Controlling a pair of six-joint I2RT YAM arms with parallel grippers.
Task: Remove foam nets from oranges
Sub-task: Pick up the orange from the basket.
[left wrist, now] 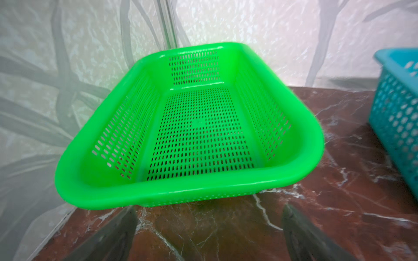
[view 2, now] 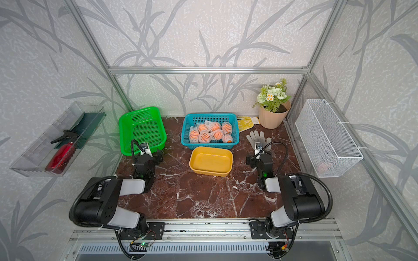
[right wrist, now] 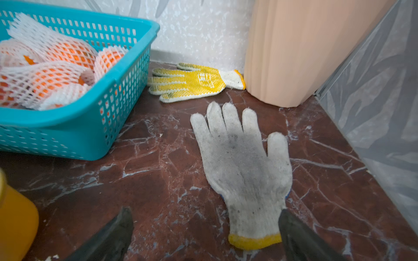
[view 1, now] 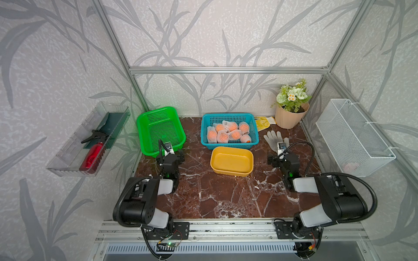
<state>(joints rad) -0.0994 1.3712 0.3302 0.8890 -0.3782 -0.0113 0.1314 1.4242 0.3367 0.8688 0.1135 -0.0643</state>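
Since every one of the oranges [view 1: 229,133] that I can make out still wears its sleeve, I judge the job not yet begun: nothing is stripped, and about seven fruits are left to do. The foam nets [view 1: 222,136] are white, soft-looking diamond mesh, so the skin shows bright orange through them. Their loose ends stick out past the fruit, which should give me something to pinch. One fruit at the near right corner shows a small patch of bare peel. They lie heaped together, touching, in the blue basket [view 1: 228,115] at the back middle of the table [view 1: 214,192]. Just in front of it sits a yellow tub [view 1: 231,159] with nothing in it, and the green basket [view 1: 160,132] to the left is likewise bare. My left gripper [left wrist: 209,226] hangs just before the green basket's near rim, jaws spread wide and grasping nothing. My right gripper [right wrist: 205,211] is also spread and unladen, poised above the cuff of a white glove [right wrist: 242,167]. A yellow-dotted glove [right wrist: 192,81] lies beyond that, by the flower pot [view 1: 289,117]. Both grippers are well apart from the fruit.
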